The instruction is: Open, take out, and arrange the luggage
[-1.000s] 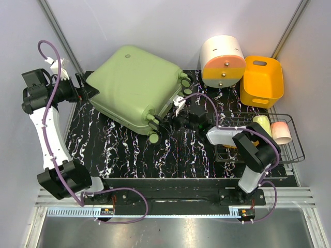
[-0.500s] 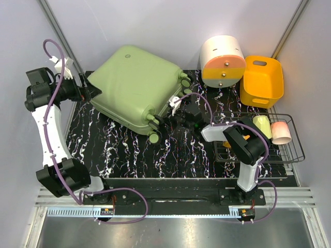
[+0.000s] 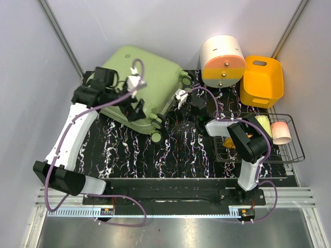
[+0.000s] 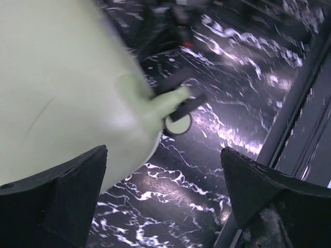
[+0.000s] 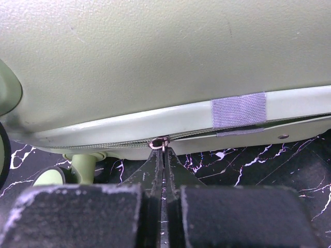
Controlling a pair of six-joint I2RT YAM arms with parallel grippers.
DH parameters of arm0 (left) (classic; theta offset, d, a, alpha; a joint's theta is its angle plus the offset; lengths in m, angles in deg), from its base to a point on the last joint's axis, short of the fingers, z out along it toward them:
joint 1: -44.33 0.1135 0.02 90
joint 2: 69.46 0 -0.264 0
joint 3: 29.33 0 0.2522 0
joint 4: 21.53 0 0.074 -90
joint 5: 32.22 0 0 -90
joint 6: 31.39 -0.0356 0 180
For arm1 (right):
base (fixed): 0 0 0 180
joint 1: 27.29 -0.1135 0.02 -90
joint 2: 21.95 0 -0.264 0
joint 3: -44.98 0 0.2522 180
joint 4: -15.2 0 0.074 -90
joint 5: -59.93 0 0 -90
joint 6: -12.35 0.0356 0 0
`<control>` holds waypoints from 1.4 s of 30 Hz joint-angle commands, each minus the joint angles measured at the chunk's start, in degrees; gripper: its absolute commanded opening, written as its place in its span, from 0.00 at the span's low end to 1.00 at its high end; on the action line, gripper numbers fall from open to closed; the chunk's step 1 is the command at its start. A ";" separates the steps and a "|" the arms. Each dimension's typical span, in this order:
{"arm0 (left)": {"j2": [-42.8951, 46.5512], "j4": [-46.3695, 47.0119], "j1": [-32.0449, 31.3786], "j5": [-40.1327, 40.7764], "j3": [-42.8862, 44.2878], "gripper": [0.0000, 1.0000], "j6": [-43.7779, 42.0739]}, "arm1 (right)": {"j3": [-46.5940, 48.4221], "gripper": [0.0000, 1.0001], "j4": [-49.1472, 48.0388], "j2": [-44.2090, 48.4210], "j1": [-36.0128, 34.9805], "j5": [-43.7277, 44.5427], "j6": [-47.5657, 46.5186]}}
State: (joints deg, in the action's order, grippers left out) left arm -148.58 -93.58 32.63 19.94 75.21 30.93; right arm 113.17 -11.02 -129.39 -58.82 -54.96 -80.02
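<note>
The luggage [image 3: 155, 72] is one pale green hard shell with rounded corners. It lies flat and askew at the back left of the black marbled tabletop [image 3: 129, 155]. Small wheels [image 3: 155, 136] show at the two corners on its right edge. Close up, a zip seam runs along that edge, crossed by one strip of light purple tape [image 5: 239, 110].

The right hand [image 5: 164, 152] is clenched, its tips meeting right at the metal zip pull [image 5: 159, 140]. I cannot tell whether the pull is caught between them. The left hand [image 4: 164, 151] hangs released over the near corner of the shell, jaws spread wide, one wheel in sight below them.

Behind and to the right stands one cream-and-orange drum box [image 3: 222, 59], and just beside it one orange bin [image 3: 261, 77]. Nearer, at the right edge, sits one wire basket [image 3: 296, 153] holding two rolls, one yellow-green [image 3: 262, 124] and one pink [image 3: 281, 132].
</note>
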 commanded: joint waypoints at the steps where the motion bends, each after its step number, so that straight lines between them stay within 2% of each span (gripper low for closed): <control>1: -0.16 -4.47 -12.33 5.14 3.52 0.98 -15.96 | 2.69 0.00 -2.20 2.41 2.35 3.70 -0.45; 4: -3.67 -4.82 -19.99 9.89 6.68 0.99 -18.89 | 3.31 0.00 -1.59 2.23 2.35 3.35 0.08; 7: -8.94 -2.82 -23.26 10.51 10.81 0.98 -16.89 | 3.40 0.00 -1.15 2.41 2.35 3.00 0.61; 12: -12.82 5.63 -24.33 12.44 8.45 0.92 -14.59 | 2.87 0.00 -0.62 2.85 2.44 3.53 1.93; 17: -17.12 2.92 -25.47 13.15 10.03 0.91 -16.35 | 2.34 0.00 -0.18 3.11 2.35 3.70 2.11; 21: -16.52 1.86 -26.61 16.12 3.21 0.89 -17.67 | 2.08 0.00 0.00 3.02 2.44 4.05 1.85; 24: -15.73 0.89 -27.58 21.92 -2.78 0.80 -16.62 | 2.08 0.00 0.26 3.28 2.35 4.58 0.53; 29: -7.84 -0.78 -27.32 25.80 -12.98 0.71 -17.49 | 0.15 0.00 0.26 4.69 2.44 9.30 -2.19; 32: -2.83 -2.62 -26.09 26.33 -18.43 0.70 -18.55 | -1.95 0.00 -2.01 5.57 2.44 14.14 -5.26; 37: 1.85 -6.22 -20.21 25.80 -20.91 0.69 -20.74 | -5.39 0.00 -8.51 6.80 2.52 16.62 -13.96; 42: 4.31 -8.25 -12.49 26.24 -21.79 0.69 -25.04 | -6.97 0.00 -10.37 7.42 3.23 19.08 -19.15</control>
State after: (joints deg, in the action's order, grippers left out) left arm -147.81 -92.24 11.06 39.15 54.23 4.53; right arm 107.32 -14.98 -125.85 -58.66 -44.94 -91.58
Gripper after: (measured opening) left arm 0.694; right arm 0.009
